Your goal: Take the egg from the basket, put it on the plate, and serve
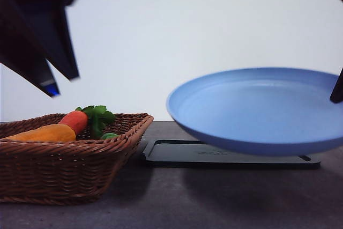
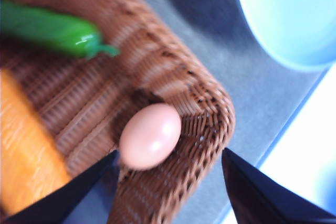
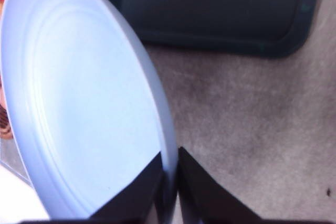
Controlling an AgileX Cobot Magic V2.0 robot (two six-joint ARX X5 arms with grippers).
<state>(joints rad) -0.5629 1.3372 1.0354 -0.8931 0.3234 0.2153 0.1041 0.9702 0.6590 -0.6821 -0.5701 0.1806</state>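
- Leftmost in the front view, the left gripper [image 1: 51, 87] hangs in the air above the basket [image 1: 64, 170], at about eleven o'clock from it; in the left wrist view its fingers [image 2: 68, 195] stand wide apart with nothing between them.
- The basket sits on the grey bench [image 1: 177, 202] and holds an orange vegetable [image 1: 45, 132], a red one with green leaves [image 1: 75, 120] and a small green item [image 1: 109, 135].
- The egg [image 2: 150, 136] lies inside the basket, tucked into a corner against the woven wall, in the left wrist view just ahead of the open gripper and not touched by it.
- A black tray [image 1: 177, 154] lies flat on the bench at three o'clock from the basket.
- The plate [image 1: 257, 108] hangs tilted in the air above the tray, empty.
- The right gripper [image 3: 170, 182] is clamped on the plate's rim, one finger on each face, as the right wrist view shows.
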